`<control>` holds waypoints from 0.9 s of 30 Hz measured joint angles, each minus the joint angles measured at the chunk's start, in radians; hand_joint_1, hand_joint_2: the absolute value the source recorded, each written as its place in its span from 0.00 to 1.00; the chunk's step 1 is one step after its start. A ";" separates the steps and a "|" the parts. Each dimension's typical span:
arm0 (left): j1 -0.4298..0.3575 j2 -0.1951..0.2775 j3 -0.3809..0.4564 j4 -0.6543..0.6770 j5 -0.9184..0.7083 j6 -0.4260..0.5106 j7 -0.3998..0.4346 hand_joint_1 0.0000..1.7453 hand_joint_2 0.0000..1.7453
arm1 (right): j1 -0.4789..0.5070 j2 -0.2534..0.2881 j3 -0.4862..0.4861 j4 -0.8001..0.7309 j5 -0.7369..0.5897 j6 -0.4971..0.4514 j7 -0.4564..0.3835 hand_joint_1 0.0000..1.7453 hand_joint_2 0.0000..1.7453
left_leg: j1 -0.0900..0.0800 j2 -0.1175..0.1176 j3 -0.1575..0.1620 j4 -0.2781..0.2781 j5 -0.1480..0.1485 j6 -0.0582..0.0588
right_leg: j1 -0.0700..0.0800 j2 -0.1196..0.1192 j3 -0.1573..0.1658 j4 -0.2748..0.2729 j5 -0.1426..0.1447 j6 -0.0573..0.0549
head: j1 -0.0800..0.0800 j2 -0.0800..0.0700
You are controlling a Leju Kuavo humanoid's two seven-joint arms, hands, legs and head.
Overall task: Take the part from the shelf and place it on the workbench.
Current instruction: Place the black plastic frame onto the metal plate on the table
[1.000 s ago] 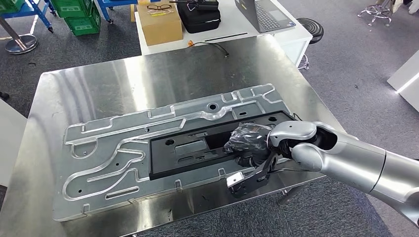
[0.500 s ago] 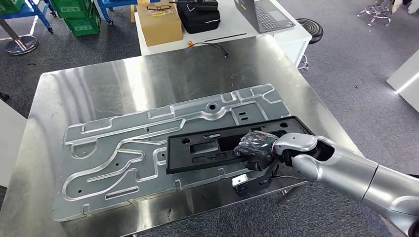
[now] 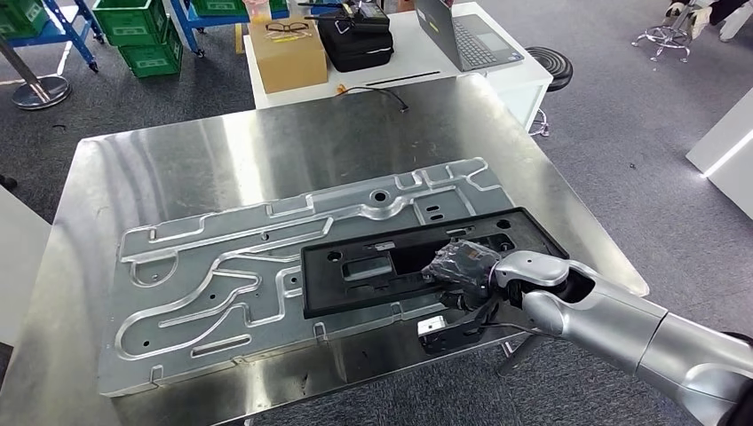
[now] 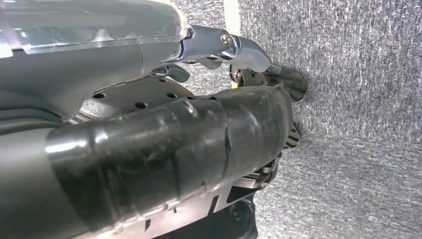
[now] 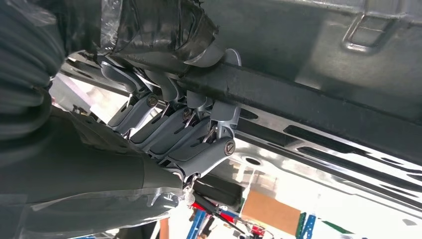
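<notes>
One long black rectangular plastic part (image 3: pixel 417 260) is in play, lying flat on the large embossed silver sheet-metal panel (image 3: pixel 222 275) that covers most of the brushed stainless steel desk (image 3: pixel 204 151). Its right end runs toward the desk's near right edge.

Right robot hand (image 3: pixel 462 266), wrapped in black tape, is clenched on the part's near long edge: in the right wrist view the fingers (image 5: pixel 174 129) hook over the rim with the thumb on its outer, lower side. The part is on the desk but not let go.

Left robot hand (image 4: pixel 164 144) shows in the left wrist view over grey carpet, nothing seen in it; whether its fingers are spread or curled cannot be told.

Risks, as judgement:
- Fingers hooked over the rim could drag or tip the part on release if the arm pulls back before they clear.
- Smooth plastic on smooth metal, so a sideways pull likely slides it toward the near edge.
- The grip is near the middle of the near long edge, so a lift would lever the far edge against the panel's raised ribs.

Count: one black part, one metal panel, one desk. Behind the desk on a white table (image 3: pixel 524 67): one brown cardboard box (image 3: pixel 286 55), one black bag (image 3: pixel 355 43), one open laptop (image 3: pixel 462 34). Two green crates (image 3: pixel 146 35) stand on the floor.
</notes>
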 joint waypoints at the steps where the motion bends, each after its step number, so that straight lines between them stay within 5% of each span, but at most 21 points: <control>1: 0.000 -0.001 0.000 0.000 0.000 0.000 0.000 0.00 0.00 | 0.001 0.000 -0.001 0.001 0.001 0.000 0.000 1.00 1.00 | 0.000 0.000 0.001 0.000 0.000 0.000 | 0.000 0.000 0.001 0.000 0.000 -0.001 | 0.000 0.000; 27: 0.000 -0.007 -0.025 0.002 0.000 0.011 -0.052 0.00 0.00 | 0.048 -0.002 -0.074 0.003 0.064 0.017 -0.015 1.00 1.00 | 0.000 0.001 0.006 0.000 -0.001 0.000 | 0.000 0.001 0.006 0.000 0.005 0.004 | 0.000 0.000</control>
